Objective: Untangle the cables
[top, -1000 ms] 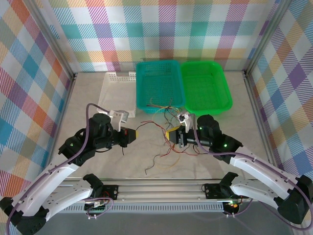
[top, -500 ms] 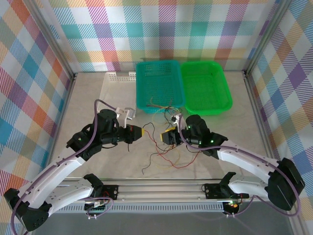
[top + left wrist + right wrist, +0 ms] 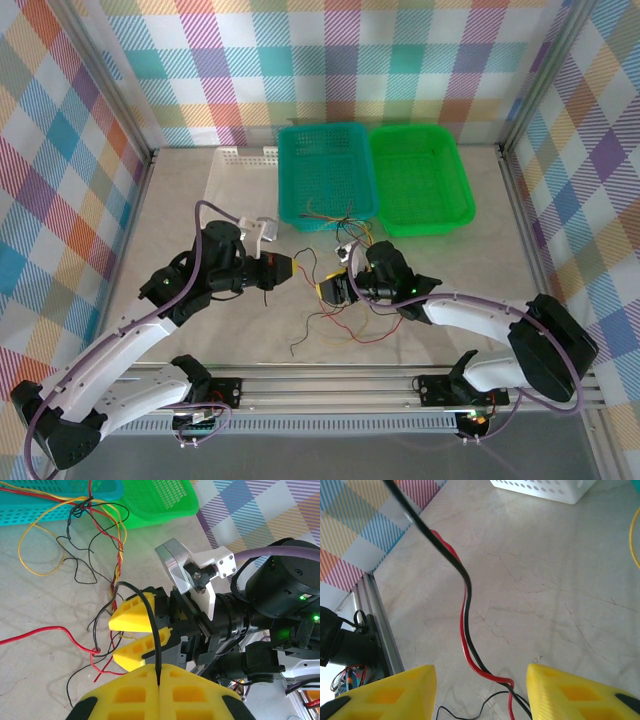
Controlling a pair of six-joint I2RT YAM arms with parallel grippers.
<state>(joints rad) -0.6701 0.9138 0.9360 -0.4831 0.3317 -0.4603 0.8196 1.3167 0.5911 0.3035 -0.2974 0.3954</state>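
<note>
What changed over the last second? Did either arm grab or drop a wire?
The right gripper slid left, toward the left gripper, and opened up; a red cable now runs loose through the gap. The left gripper edged right, staying shut on a black cable. The teal basket and green basket stayed put.

At the back of the table (image 3: 450, 270) we find three baskets in a row: left basket (image 3: 232, 185), middle basket (image 3: 283, 180), right basket (image 3: 466, 190). The cables (image 3: 340, 320) lie before the middle basket, some reaching over its near rim. At their left edge sits the left gripper (image 3: 288, 267); just right of it, among them, the right gripper (image 3: 326, 290).
</note>
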